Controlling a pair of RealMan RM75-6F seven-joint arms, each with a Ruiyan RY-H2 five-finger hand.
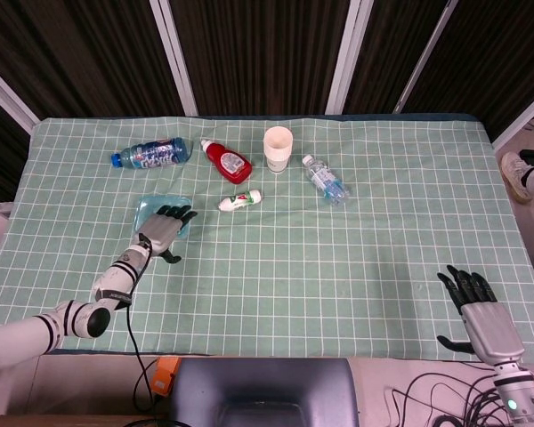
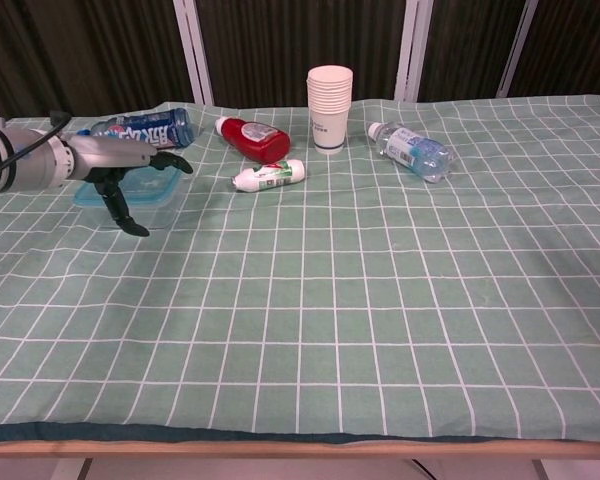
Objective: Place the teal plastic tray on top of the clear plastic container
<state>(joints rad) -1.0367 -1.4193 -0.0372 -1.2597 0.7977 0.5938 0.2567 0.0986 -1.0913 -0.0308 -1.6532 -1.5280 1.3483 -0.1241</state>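
Observation:
The teal plastic tray (image 1: 149, 210) lies flat at the left of the table, in front of a blue-labelled bottle. In the chest view the tray (image 2: 158, 186) seems to sit on something pale and clear, but I cannot make out the clear container for certain. My left hand (image 1: 162, 230) hovers over the tray's near right part with its fingers spread and the thumb hanging down, holding nothing. The chest view shows this hand (image 2: 120, 168) level with the tray's near edge. My right hand (image 1: 479, 305) is open, over the table's near right corner.
Behind the tray lie a blue-labelled bottle (image 1: 151, 154) and a red sauce bottle (image 1: 227, 160), and to its right a small white bottle (image 1: 240, 200). A stack of paper cups (image 1: 279, 148) and a clear water bottle (image 1: 324, 179) are further right. Green checked cloth covers the table.

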